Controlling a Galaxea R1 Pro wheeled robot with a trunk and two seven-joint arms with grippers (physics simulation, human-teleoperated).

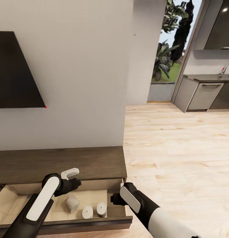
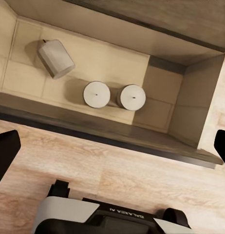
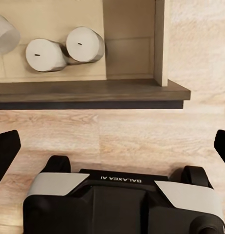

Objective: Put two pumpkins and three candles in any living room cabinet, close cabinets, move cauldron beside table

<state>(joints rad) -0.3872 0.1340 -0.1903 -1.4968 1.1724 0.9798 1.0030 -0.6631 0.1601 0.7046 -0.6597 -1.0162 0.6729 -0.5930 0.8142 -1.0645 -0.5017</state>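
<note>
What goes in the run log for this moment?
drawer: open | candles: three inside, one tipped | left tool: open, empty | right tool: open, empty | next: shut drawer

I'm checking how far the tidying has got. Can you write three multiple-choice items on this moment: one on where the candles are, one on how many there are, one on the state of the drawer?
1. Where are the candles?
A. On the floor
B. In the drawer of the cabinet
C. On the cabinet's top

2. How many candles lie in the drawer?
A. One
B. Two
C. Three

3. What state is the drawer in?
A. Pulled open
B. Shut
C. Taken out and set on the floor

Answers:
1. B, the head view shows them on the drawer's pale bottom.
2. C, the left wrist view shows one tipped over and two standing together.
3. A, its inside is in plain sight, in front of the cabinet's face.
</note>
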